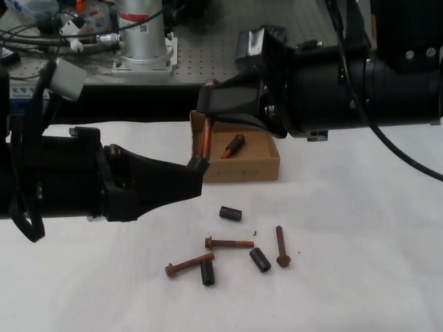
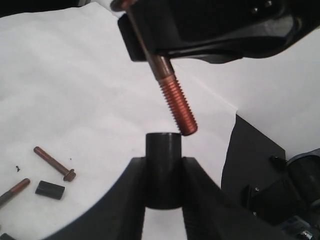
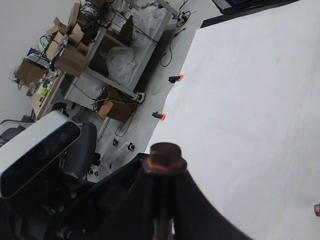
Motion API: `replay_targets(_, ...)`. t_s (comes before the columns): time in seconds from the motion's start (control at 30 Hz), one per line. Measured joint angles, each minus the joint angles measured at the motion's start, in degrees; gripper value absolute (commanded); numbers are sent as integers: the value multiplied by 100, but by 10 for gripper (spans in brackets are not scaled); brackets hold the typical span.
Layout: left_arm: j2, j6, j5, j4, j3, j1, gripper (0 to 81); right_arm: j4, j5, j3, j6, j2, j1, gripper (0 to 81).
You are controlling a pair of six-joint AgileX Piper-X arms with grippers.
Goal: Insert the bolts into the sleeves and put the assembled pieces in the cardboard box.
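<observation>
**Bolt poised at the sleeve, not yet in**

Nearest me on the white cloth (image 1: 360, 263) lie three loose bolts (image 1: 230, 243) and three loose sleeves (image 1: 260, 259), all unassembled. Farther in, raised off the cloth, my left gripper (image 2: 163, 167) is clamped on a black sleeve (image 2: 162, 150), held upright with its mouth up. My right gripper (image 1: 208, 104) is closed around a copper-coloured bolt (image 2: 175, 102) just under its head, threaded end down.

I judge this to be the insertion step. The bolt hangs tilted, with its tip at the sleeve's rim rather than over the bore. I think it is just clear of the rim, though I can't be sure they aren't touching. The next move calls for squaring the bolt up, centring its tip, then pressing straight down.

Beyond them the cardboard box (image 1: 242, 169) holds one assembled piece (image 1: 234, 145) — part of the box is covered by the bolt and the right gripper. The sleeve's bore is out of my sight, and the left gripper's fingers hide its lower half.
</observation>
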Motion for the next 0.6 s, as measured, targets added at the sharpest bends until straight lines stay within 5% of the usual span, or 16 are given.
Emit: replay_targets(0.6,-14,-99,307,-20,0,0,6,10,101,0,-93,57,-180,29)
